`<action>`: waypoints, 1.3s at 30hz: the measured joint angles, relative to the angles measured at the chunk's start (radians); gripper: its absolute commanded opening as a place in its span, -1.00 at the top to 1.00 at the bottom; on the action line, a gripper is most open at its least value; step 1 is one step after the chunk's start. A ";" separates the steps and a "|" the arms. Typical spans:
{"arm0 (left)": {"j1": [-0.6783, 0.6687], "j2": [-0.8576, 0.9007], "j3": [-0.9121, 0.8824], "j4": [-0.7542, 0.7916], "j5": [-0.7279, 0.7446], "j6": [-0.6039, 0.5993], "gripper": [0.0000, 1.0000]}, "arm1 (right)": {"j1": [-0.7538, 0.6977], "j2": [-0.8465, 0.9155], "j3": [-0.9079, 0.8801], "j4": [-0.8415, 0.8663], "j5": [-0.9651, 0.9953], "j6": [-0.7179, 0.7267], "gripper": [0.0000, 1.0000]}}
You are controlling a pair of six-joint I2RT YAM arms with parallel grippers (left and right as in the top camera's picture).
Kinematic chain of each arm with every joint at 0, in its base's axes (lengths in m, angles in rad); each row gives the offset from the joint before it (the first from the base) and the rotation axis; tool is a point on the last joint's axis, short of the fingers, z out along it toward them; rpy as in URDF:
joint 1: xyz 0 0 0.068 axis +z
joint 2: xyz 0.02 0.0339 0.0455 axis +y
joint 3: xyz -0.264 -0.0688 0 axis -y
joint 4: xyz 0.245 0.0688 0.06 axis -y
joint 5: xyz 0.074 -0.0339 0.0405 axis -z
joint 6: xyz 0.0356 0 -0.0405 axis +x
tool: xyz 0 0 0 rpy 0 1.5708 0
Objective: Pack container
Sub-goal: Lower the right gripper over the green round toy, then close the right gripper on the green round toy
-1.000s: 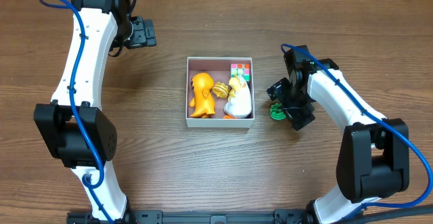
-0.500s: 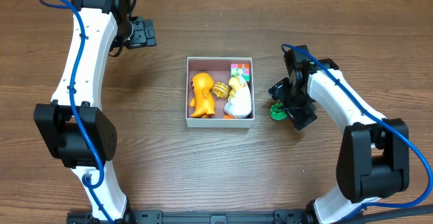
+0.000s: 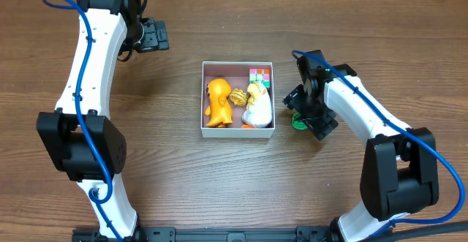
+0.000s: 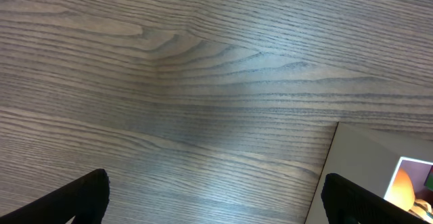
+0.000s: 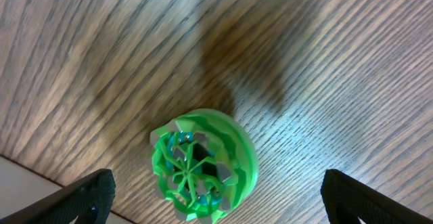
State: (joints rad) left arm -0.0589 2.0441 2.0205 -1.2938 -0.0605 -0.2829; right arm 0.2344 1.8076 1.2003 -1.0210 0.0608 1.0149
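Observation:
The container (image 3: 238, 131) is a square white-walled box with a pinkish floor at the table's middle. It holds an orange toy (image 3: 217, 101), a white and yellow toy (image 3: 257, 104), a small gold toy (image 3: 238, 96) and a colourful cube (image 3: 259, 76). A green round toy (image 3: 298, 121) lies on the table just right of the box; in the right wrist view the green toy (image 5: 203, 164) sits between my open fingers. My right gripper (image 3: 301, 112) is open above it. My left gripper (image 3: 157, 36) is open and empty at the far left; the box's corner (image 4: 365, 176) shows in its view.
Wood-grain table (image 3: 168, 169) all round. The right arm's blue cable (image 3: 431, 143) loops at the right side; the left arm (image 3: 91, 66) stretches along the left side.
My right gripper has shifted a little left and towards the box, over the green toy. The left arm has not moved.

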 measured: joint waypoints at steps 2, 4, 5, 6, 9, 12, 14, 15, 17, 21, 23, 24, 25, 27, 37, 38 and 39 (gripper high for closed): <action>0.000 0.000 0.000 0.000 0.000 0.000 -1.00 | 0.003 0.000 -0.003 0.004 0.006 -0.015 -1.00; 0.000 0.000 0.000 0.000 0.000 0.000 -1.00 | 0.003 0.000 -0.012 0.007 0.009 -0.026 -1.00; 0.000 0.000 0.000 0.000 0.000 0.000 -1.00 | 0.003 0.000 -0.016 0.007 0.011 -0.027 -1.00; 0.000 0.000 0.000 0.000 0.000 0.000 -1.00 | 0.003 0.000 -0.021 0.008 0.011 -0.030 -1.00; 0.000 0.000 0.000 0.000 0.000 0.000 -1.00 | 0.003 0.000 -0.037 0.012 0.017 -0.040 -1.00; 0.000 0.000 0.000 -0.001 0.000 0.000 -1.00 | 0.003 0.000 -0.050 0.016 0.018 -0.054 -1.00; 0.000 0.000 0.000 -0.001 0.000 0.000 -1.00 | 0.003 0.000 -0.057 0.019 0.019 -0.068 -1.00; 0.000 0.000 0.000 -0.001 0.000 0.000 -1.00 | 0.003 0.000 -0.058 0.021 0.019 -0.077 -1.00; 0.000 0.000 0.000 -0.001 0.000 0.000 -1.00 | 0.003 0.000 -0.059 0.027 0.022 -0.089 -1.00; 0.000 0.000 0.000 -0.001 0.000 0.000 -1.00 | 0.003 0.000 -0.069 0.046 0.022 -0.116 -1.00; 0.000 0.000 0.000 -0.001 0.000 0.000 -1.00 | 0.003 0.000 -0.079 0.053 0.022 -0.126 -1.00; 0.000 0.000 0.000 -0.001 0.000 0.000 -1.00 | 0.003 0.000 -0.083 0.053 0.022 -0.129 -1.00; 0.000 0.000 0.000 -0.001 0.000 0.000 -1.00 | 0.003 0.000 -0.087 0.056 0.022 -0.133 -1.00; 0.000 0.000 0.000 -0.003 0.000 0.000 -1.00 | 0.003 0.000 -0.091 0.067 0.022 -0.144 -1.00; 0.000 0.000 0.000 -0.012 0.000 0.000 -1.00 | 0.003 0.000 -0.092 0.088 0.024 -0.196 -1.00; 0.000 0.000 0.000 -0.012 0.000 0.000 -1.00 | 0.003 0.000 -0.092 0.087 0.027 -0.198 -1.00; 0.000 0.000 0.000 -0.012 0.000 0.000 -1.00 | 0.003 0.000 -0.092 0.087 0.030 -0.200 -1.00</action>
State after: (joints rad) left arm -0.0589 2.0441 2.0205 -1.3056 -0.0605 -0.2829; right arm 0.2375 1.8076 1.1088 -0.9337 0.0906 0.8150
